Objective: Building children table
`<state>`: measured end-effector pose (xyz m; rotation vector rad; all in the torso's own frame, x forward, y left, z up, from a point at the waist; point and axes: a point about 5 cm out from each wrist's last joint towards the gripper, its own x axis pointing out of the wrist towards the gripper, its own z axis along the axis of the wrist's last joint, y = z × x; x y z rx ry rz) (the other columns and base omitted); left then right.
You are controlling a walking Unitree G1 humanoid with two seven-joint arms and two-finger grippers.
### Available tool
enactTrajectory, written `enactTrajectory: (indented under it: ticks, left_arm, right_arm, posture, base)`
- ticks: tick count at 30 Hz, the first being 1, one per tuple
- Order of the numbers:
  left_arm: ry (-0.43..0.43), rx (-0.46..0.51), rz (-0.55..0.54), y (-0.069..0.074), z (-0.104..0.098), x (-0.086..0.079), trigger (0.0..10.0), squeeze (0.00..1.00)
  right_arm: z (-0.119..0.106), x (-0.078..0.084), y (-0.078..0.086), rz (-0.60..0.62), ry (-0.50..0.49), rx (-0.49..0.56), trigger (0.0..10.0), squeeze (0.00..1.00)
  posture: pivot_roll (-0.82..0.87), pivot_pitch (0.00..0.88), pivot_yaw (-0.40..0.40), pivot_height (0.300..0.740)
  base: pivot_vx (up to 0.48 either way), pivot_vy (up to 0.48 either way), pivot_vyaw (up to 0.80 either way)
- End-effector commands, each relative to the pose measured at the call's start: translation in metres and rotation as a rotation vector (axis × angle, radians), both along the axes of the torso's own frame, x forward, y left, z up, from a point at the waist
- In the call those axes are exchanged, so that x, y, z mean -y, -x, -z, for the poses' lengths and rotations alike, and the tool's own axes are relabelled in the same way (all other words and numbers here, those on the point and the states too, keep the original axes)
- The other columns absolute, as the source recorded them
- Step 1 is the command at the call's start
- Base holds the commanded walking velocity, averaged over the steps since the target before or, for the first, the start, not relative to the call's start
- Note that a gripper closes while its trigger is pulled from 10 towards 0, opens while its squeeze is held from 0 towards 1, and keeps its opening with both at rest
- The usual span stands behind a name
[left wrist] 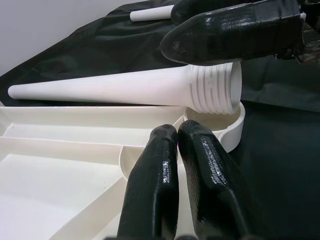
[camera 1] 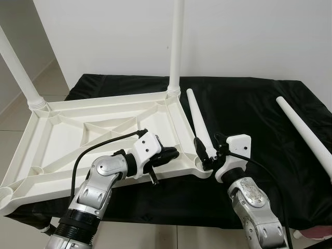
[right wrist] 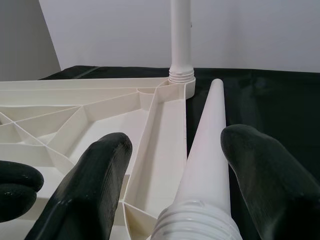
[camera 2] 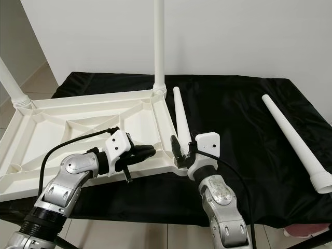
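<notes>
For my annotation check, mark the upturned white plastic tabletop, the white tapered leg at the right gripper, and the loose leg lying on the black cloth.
upturned white plastic tabletop (camera 1: 57,136), left eye view, inner rib.
white tapered leg (camera 1: 197,116), left eye view, mid-shaft.
loose leg (camera 2: 290,136), right eye view, mid-shaft.

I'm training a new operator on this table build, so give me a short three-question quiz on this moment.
1. True or false: two legs already stand upright in corner sockets of the upturned tabletop.
2. Which claw is at the threaded end of the tapered leg beside the tabletop's near corner socket? A) left B) right
3. Fill in: a spare leg lies loose on the ____ cloth.

Key:
1. True: the far leg and the left leg stand upright.
2. B: the right claw straddles that end, fingers apart; the left claw, fingers together, hovers above the tabletop.
3. black
</notes>
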<state>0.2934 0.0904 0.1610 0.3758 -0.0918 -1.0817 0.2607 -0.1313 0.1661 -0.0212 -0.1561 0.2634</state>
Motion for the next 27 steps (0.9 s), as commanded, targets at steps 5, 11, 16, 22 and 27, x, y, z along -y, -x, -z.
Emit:
enactTrajectory:
  ticks: [5, 11, 16, 22, 27]
  left_arm:
    - [0.002, 0.027, -0.120, -0.0086, 0.0009, 0.0012, 10.0, 0.00]
    - [0.002, 0.027, -0.120, -0.0086, 0.0009, 0.0012, 10.0, 0.00]
    - [0.002, 0.027, -0.120, -0.0086, 0.0009, 0.0012, 10.0, 0.00]
    - [0.002, 0.027, -0.120, -0.0086, 0.0009, 0.0012, 10.0, 0.00]
    - [0.002, 0.027, -0.120, -0.0086, 0.0009, 0.0012, 10.0, 0.00]
  right_arm:
    - [-0.0017, 0.0012, 0.0002, 0.006, -0.013, -0.001, 10.0, 0.00]
    - [-0.0017, 0.0012, 0.0002, 0.006, -0.013, -0.001, 10.0, 0.00]
    - [-0.0017, 0.0012, 0.0002, 0.006, -0.013, -0.001, 10.0, 0.00]
    - [-0.0017, 0.0012, 0.0002, 0.006, -0.013, -0.001, 10.0, 0.00]
    - [-0.0017, 0.0012, 0.0002, 0.006, -0.013, -0.001, 10.0, 0.00]
  posture:
    - [-0.01, 0.122, -0.023, 0.740]
    - [-0.01, 0.122, -0.023, 0.740]
    - [-0.01, 0.122, -0.023, 0.740]
    - [-0.01, 0.122, -0.023, 0.740]
    - [-0.01, 0.122, -0.023, 0.740]
  base:
    - [0.000, 0.000, 0.00]
    - [0.000, 0.000, 0.00]
    - [0.000, 0.000, 0.00]
    - [0.000, 0.000, 0.00]
    - [0.000, 0.000, 0.00]
